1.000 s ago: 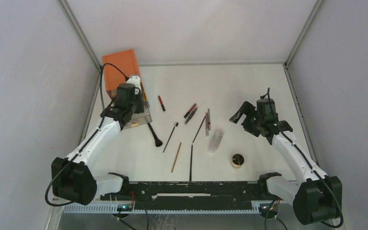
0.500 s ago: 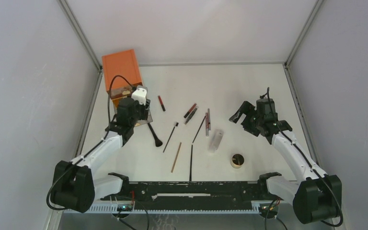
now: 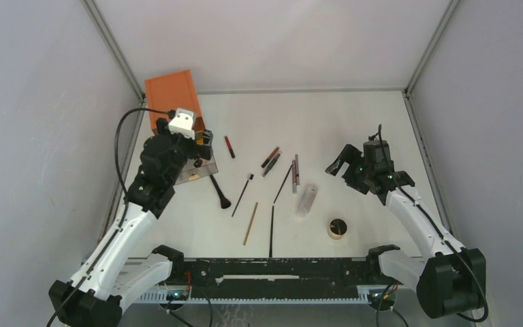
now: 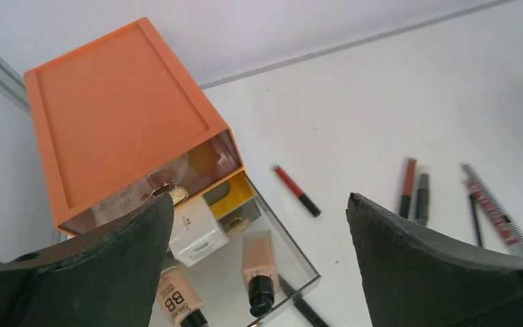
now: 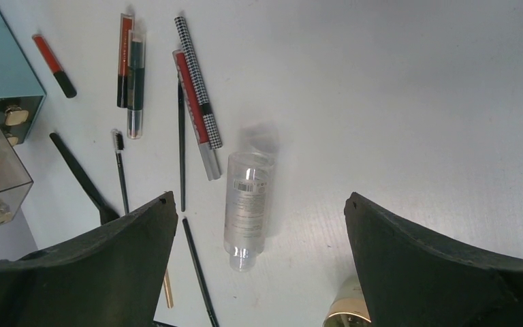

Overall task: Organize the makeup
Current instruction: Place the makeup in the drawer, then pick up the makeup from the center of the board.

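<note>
Left wrist: left fingers (image 4: 102, 272) wide apart, empty, above open drawer (image 4: 282, 253); right wrist: right fingers (image 5: 442, 266) wide apart above clear tube (image 5: 248, 197).

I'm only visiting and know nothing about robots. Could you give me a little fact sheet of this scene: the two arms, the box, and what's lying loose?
left gripper: open, empty, over the pulled-out drawer
right gripper: open, empty, raised near the clear bottle
orange box: far left corner, one clear drawer out, small bottles inside
loose on table: pencils, brushes, clear bottle, round jar
</note>
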Robot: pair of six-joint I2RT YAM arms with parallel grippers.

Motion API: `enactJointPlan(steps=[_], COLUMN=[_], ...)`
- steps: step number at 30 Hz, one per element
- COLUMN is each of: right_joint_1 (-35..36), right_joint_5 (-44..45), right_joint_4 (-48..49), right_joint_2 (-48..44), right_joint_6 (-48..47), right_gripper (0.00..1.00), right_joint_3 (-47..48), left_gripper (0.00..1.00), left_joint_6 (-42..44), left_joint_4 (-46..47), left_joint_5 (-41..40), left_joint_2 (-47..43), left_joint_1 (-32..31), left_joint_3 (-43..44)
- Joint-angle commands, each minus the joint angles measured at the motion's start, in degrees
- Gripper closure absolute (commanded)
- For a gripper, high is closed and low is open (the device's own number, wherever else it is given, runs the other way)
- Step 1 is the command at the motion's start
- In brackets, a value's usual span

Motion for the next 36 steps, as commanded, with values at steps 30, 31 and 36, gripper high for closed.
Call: enactJointPlan(steps=[30,31,36], right_joint_1=[15.75,16.06,18.62], right_joint_5=[3.47,3.16,2.42], right_joint_4=[2.97,3.28,5.77], right_joint_2=[12.21,13.73,19.74], right_joint_6=[8.57,8.96,9.7], right_gripper=[0.04,0.04,0.1], right_joint_3=[0.02,0.64,3.08], left_gripper=[0.59,0.61,0.74], left_joint_6=[-21.29,-21.02,-20.23], left_joint_4=[-26.01,-26.21,-26.52], left_joint_5=[18.35,17.91,16.86], left_joint_2=[24.42,24.57,25.51], left_joint_1=[16.99,17.1,17.64], left_joint_3=[13.45,13.85,15.48])
